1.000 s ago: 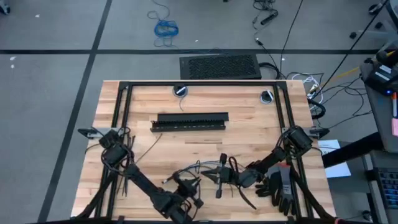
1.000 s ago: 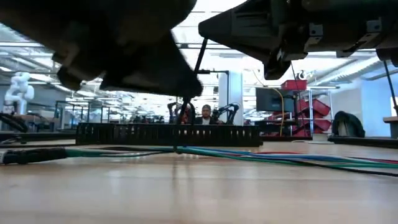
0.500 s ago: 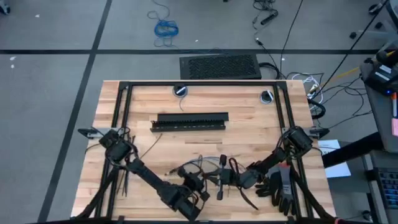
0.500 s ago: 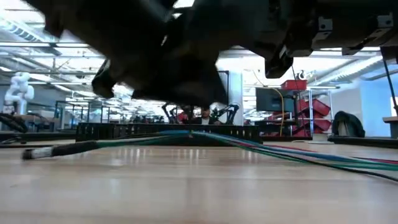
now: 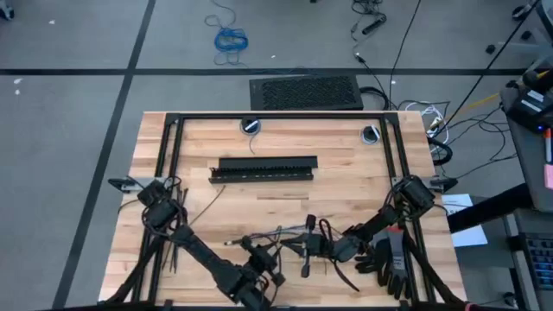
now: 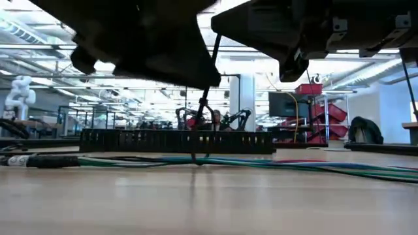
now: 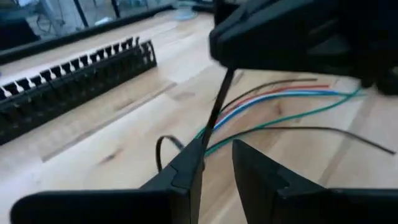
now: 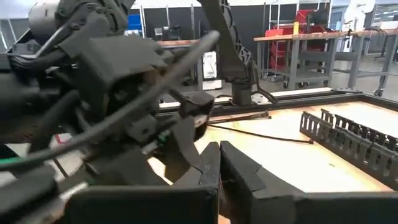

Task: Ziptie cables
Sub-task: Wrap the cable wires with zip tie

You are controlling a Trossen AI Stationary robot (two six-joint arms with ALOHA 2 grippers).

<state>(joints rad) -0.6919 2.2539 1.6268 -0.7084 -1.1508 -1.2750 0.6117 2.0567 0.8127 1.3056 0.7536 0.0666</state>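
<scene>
On the near part of the pale wooden surface point(image 5: 346, 173) lies the loose bundle of thin blue, green and grey cables point(image 6: 274, 162). The left claw point(image 7: 214, 163) is slightly spread around a thin dark plastic ziptie point(image 7: 214, 118) just above them. The right claw point(image 8: 219, 163) is pressed together close to the right.

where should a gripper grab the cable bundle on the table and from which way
Best at the dark joined end, where the cables are gathered into one narrow body; the other end splays into separate wires. It lies flat on the table, so probably come straight down from above, fingers closing across its width. The left gripper sits nearest that end.
</scene>
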